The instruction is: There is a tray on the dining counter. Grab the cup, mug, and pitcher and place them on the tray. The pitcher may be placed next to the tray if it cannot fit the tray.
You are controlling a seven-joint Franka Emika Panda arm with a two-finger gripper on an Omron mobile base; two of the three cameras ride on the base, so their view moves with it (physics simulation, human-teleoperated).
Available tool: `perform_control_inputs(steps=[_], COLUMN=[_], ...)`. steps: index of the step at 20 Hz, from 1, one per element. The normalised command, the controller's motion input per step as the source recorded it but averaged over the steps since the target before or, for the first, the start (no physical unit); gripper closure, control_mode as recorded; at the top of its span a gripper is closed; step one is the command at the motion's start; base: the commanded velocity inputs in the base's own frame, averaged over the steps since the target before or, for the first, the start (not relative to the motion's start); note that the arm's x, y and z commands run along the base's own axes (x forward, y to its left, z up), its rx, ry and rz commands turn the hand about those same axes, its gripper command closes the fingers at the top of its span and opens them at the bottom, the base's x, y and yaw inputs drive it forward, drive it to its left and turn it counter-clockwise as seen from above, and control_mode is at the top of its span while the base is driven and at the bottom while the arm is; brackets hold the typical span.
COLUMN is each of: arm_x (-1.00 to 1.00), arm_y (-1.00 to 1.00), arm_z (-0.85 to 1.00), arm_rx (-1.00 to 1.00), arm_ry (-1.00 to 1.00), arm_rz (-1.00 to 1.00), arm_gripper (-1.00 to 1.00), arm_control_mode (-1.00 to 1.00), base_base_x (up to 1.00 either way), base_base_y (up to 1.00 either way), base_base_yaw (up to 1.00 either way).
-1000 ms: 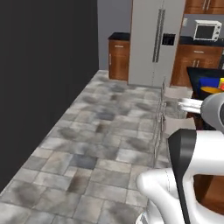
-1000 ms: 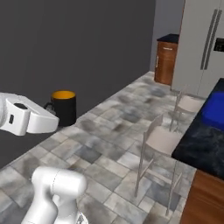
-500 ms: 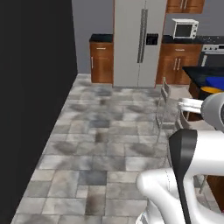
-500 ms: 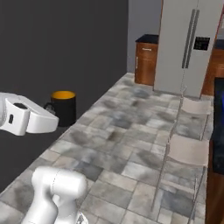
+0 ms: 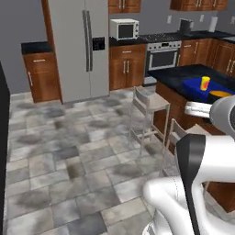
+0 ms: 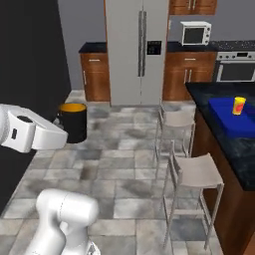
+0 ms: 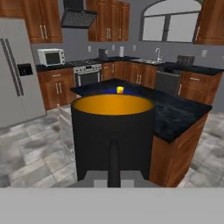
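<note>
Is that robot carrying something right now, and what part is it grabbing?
Yes. The gripper is shut on the black mug, which it carries in the air; the hand view suggests it is held by the handle.

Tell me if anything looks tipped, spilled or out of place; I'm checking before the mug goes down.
Nothing stands out. The cup stands upright on the blue tray on the dining counter, and the mug sits upright at the tool, with no spill.
</note>
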Motion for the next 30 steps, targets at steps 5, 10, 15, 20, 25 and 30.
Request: perform_control_inputs(steps=[5,10,15,20,25,30], arm_x=[0.00,0.00,0.00,0.00,0.00,0.00], arm_y=[0.00,0.00,0.00,0.00,0.00,0.00], arm_z=[0.00,0.00,0.00,0.00,0.00,0.00], arm_rx=[0.00,0.00,0.00,0.00,0.00,0.00], arm_ry=[0.00,0.00,0.00,0.00,0.00,0.00], arm_rz=[0.00,0.00,0.00,0.00,0.00,0.00], arm_gripper=[1.00,1.00,1.00,1.00,1.00,1.00], arm_control_mode=[1.00,1.00,1.00,1.00,1.00,1.00], base_base_x=[0.79,0.72,0.63,0.67,0.77,0.77], base_base_y=[0.56,0.66,0.90,0.86,0.56,0.28], base_base_yaw=[-0.67,-0.62,-0.46,-0.38,-0.34,-0.31])
